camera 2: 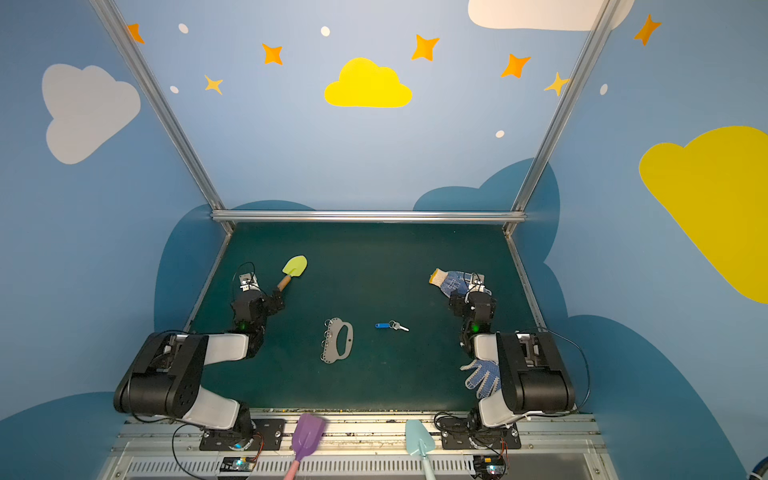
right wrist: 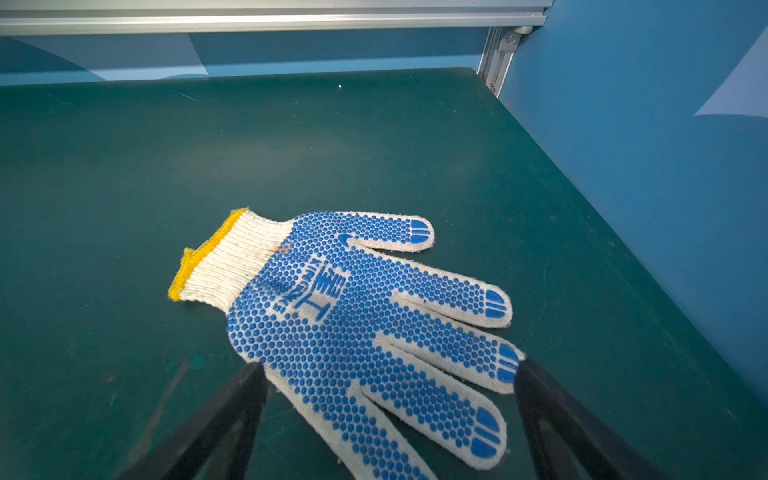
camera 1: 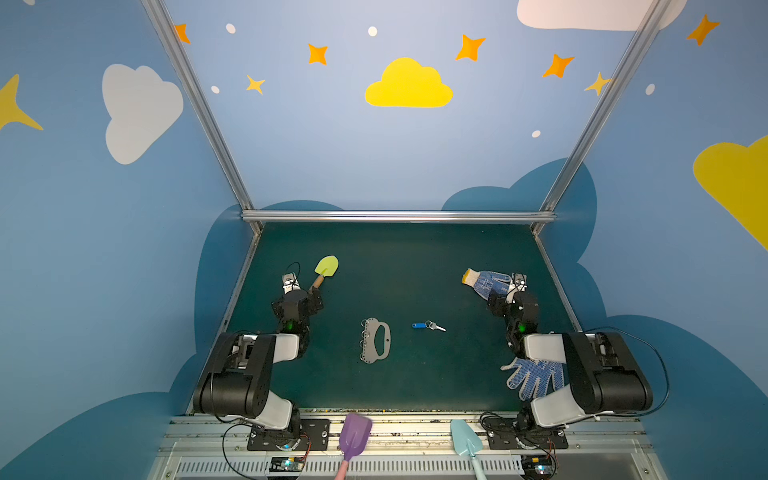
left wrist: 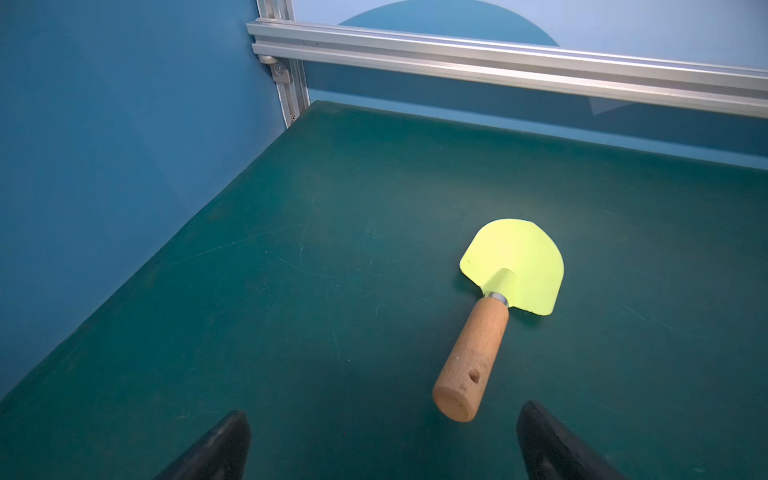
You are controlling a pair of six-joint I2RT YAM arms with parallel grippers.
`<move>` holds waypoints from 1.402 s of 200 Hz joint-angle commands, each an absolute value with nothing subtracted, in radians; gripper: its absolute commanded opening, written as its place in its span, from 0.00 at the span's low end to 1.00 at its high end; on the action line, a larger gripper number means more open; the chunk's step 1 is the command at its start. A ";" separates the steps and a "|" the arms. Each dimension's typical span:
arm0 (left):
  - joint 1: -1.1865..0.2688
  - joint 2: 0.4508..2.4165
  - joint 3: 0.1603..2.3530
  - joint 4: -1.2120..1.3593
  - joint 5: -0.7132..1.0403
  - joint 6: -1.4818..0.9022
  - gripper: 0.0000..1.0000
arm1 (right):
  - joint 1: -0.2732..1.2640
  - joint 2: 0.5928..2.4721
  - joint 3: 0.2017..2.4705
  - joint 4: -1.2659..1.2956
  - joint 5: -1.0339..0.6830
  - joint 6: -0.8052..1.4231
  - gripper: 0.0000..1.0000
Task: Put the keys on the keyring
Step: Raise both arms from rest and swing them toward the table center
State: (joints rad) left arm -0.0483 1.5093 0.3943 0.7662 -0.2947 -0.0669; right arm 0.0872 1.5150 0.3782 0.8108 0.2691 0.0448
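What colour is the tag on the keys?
The tag is bright blue, best seen in a top view.

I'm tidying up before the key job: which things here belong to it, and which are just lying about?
Belong: keys; keyring.
Lying about: green trowel; far glove; near glove; purple shovel; pale blue shovel.

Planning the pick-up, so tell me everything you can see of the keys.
The keys are small silver metal keys on a tiny split ring with a bright blue oblong tag, plastic by its look. They lie flat on the dark green table, tag pointing toward the grey keyring, apart from it. Nothing grips them.
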 commanded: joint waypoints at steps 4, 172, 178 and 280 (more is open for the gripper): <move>-0.049 1.519 0.411 0.758 -0.287 -0.060 1.00 | 0.089 1.506 0.396 0.810 0.272 0.042 0.95; -0.014 1.517 0.427 0.724 -0.210 -0.073 1.00 | 0.087 1.506 0.396 0.810 0.269 0.044 0.95; -0.014 1.516 0.426 0.726 -0.210 -0.074 1.00 | 0.087 1.505 0.393 0.812 0.268 0.044 0.95; 0.009 1.339 0.952 -0.177 -0.139 -0.417 1.00 | 0.033 1.159 0.820 -0.112 0.094 0.569 0.97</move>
